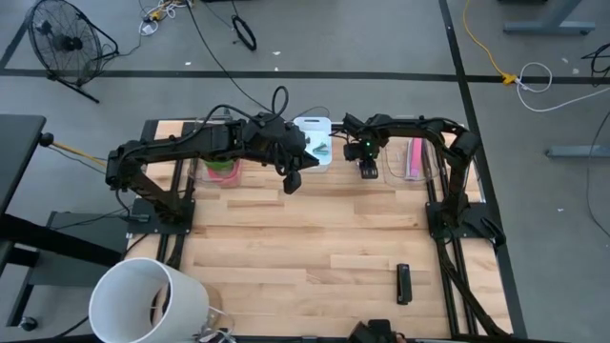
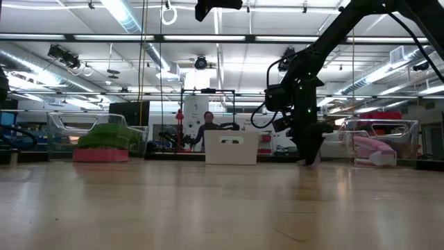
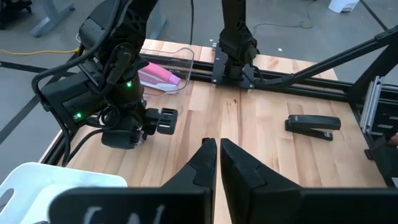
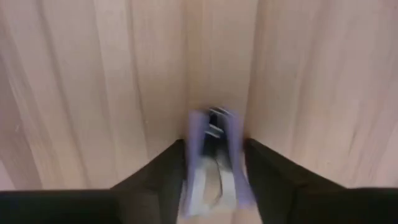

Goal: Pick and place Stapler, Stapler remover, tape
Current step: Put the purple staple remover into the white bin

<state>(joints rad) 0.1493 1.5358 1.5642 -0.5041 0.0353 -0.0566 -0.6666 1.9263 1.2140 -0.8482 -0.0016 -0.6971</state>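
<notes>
Wooden table [image 1: 315,238], light planks. White bin [image 1: 313,143] at far edge, middle; clear bins either side. Left gripper [image 3: 217,163] raised just in front of white bin, fingers pressed together, empty. Right gripper [image 4: 213,163] down near far edge, pinching pale purple stapler remover [image 4: 211,155]. Black stapler [image 1: 403,283] flat near front right corner.

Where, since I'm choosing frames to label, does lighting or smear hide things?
High view: even light, the stapler stands out dark on the table. Low view: bright ceiling strips behind leave the right hand a silhouette. Right wrist view: the bluish thing at that hand is smeared, unidentifiable. Left wrist view: soft light, no glare.
</notes>
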